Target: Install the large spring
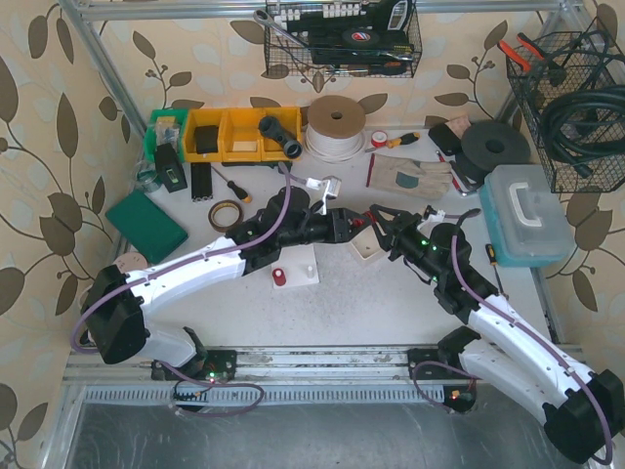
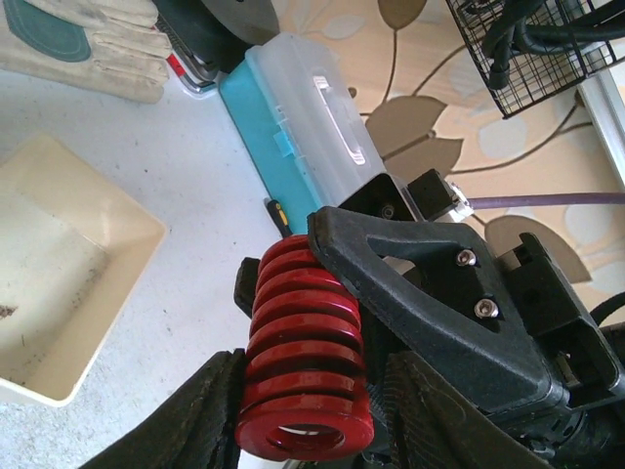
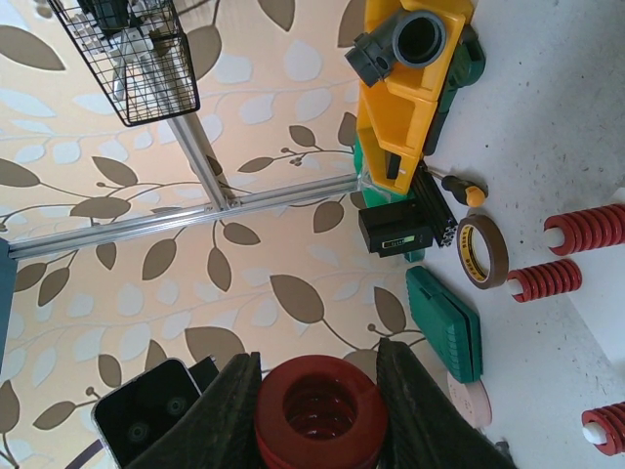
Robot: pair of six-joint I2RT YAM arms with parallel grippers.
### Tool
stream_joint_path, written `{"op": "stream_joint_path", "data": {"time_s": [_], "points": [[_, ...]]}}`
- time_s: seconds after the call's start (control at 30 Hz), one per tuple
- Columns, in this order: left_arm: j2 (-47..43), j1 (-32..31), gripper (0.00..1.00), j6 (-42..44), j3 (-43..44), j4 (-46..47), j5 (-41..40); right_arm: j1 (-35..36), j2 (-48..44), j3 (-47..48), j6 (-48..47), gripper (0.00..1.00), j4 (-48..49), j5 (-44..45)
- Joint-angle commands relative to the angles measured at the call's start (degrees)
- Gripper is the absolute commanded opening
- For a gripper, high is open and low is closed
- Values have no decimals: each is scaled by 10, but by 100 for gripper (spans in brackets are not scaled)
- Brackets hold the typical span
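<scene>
Handover is judged underway: large spring (image 2: 308, 352) is clamped mid-table by right gripper, with left gripper (image 2: 314, 422) still closing around it; one grip should be eased before the white post (image 1: 311, 266) at seven o'clock is approached.

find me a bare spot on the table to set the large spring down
Widest bare patch: table front centre, bordered by left arm, right arm, white fixture plate and front rail. Crowded: back row, yellow bins to toolbox.

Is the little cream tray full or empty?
Empty. The cream tray shows only its bare floor, with a few dark specks on it.
</scene>
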Motion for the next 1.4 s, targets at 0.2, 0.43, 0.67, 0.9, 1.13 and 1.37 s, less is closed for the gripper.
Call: {"op": "stream_joint_path", "data": {"time_s": [0.2, 0.43, 0.67, 0.9, 1.13, 1.37], "points": [[12, -2, 41, 3, 28, 12, 0, 4, -1, 10, 0, 0, 17, 2], [13, -2, 25, 4, 28, 9, -1, 5, -3, 9, -8, 0, 17, -1], [2, 2, 0, 8, 27, -34, -17, 5, -13, 5, -21, 0, 2, 2], [-15, 3, 0, 44, 70, -156, -32, 5, -18, 31, -78, 51, -62, -10], [-80, 3, 0, 87, 73, -299, -88, 0, 27, 82, -198, 85, -147, -57], [-98, 3, 0, 127, 130, -526, -124, 5, 35, 112, -360, 85, -281, -5]]}}
